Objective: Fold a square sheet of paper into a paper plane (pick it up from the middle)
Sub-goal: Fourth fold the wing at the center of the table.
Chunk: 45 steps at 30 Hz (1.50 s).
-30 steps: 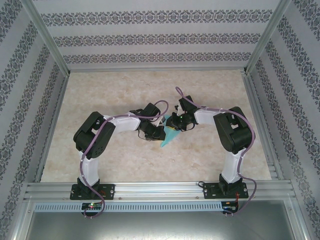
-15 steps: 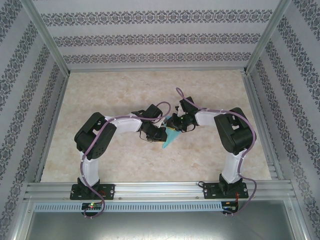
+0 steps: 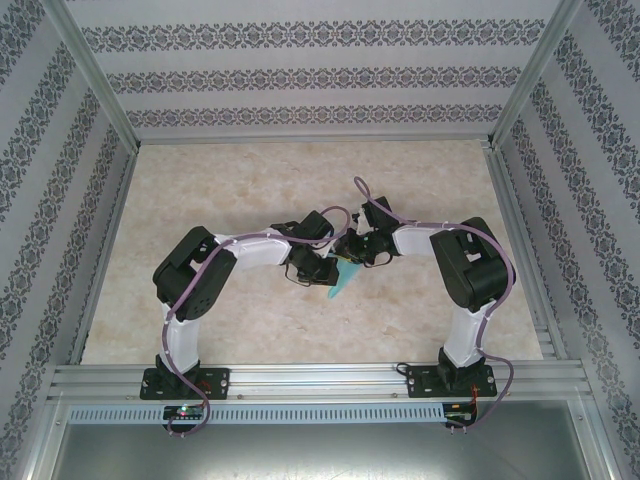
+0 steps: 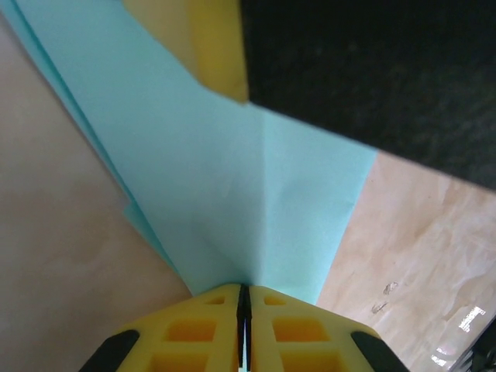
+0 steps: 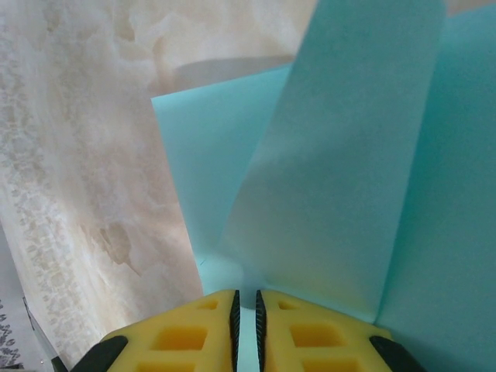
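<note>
The square sheet of paper is turquoise and only partly folded, resting on the table between both arms with its tip toward the near edge. My left gripper (image 3: 324,268) comes in from the left and is shut on a turquoise flap (image 4: 248,201), its yellow fingertips (image 4: 209,306) pressed together on the paper. My right gripper (image 3: 351,257) comes in from the right and is shut on another fold (image 5: 333,178), with paper running down between its pads. In the left wrist view a yellow finger (image 4: 221,43) of the right gripper sits at the paper's far edge.
The marble-patterned tabletop (image 3: 260,180) lies under both arms. Aluminium rails (image 3: 320,378) frame the near edge and patterned walls (image 3: 310,75) close in the back and sides. Purple cables (image 3: 372,195) loop above both wrists.
The left arm has shifted only slightly right, its gripper still close beside the right gripper. The paper between them now looks narrower, and its tip sits a little nearer the front.
</note>
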Motion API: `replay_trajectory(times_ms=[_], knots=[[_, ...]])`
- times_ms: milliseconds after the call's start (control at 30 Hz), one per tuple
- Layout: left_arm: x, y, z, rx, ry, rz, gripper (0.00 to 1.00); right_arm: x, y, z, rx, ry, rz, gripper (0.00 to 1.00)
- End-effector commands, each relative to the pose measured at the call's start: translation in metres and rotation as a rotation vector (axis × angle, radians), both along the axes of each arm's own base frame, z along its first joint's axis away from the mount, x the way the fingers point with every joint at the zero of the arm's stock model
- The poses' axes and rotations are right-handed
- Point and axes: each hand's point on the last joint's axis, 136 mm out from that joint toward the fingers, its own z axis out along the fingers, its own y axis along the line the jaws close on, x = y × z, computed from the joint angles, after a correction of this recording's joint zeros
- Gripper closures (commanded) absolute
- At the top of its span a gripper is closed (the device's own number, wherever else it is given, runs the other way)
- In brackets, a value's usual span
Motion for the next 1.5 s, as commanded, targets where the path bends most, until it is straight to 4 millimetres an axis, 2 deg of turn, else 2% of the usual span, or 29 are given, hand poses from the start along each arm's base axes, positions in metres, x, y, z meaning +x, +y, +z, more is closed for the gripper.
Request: replay_trajectory(times_ms=[0, 167, 267, 533, 633, 733, 933, 1100, 1467], knots=[[-0.002, 0.004, 0.021, 0.031, -0.052, -0.014, 0.84, -0.028, -0.022, -0.034, -0.095, 0.136, -0.033, 0.83], [0.000, 0.017, 0.040, 0.064, -0.110, 0.024, 0.75, -0.030, -0.024, -0.034, -0.092, 0.132, -0.037, 0.83], [-0.004, 0.026, 0.037, 0.085, -0.102, 0.042, 0.74, -0.032, -0.026, -0.035, -0.084, 0.131, -0.050, 0.83], [-0.011, 0.020, 0.025, 0.032, -0.050, 0.077, 0.69, -0.035, -0.029, -0.036, -0.071, 0.121, -0.065, 0.83], [-0.012, 0.010, 0.024, -0.024, -0.029, 0.078, 0.69, -0.036, -0.030, -0.037, -0.069, 0.122, -0.069, 0.83], [-0.014, 0.002, 0.020, -0.072, 0.000, 0.084, 0.72, -0.038, -0.032, -0.038, -0.068, 0.122, -0.075, 0.83], [-0.016, 0.002, 0.013, -0.068, 0.015, 0.087, 0.79, -0.043, -0.035, -0.042, -0.066, 0.128, -0.079, 0.83], [-0.017, -0.004, 0.015, -0.090, 0.016, 0.083, 0.86, -0.045, -0.035, -0.046, -0.060, 0.133, -0.083, 0.83], [-0.023, -0.011, 0.007, -0.085, 0.031, 0.050, 0.91, -0.049, -0.039, -0.047, -0.061, 0.132, -0.084, 0.83]])
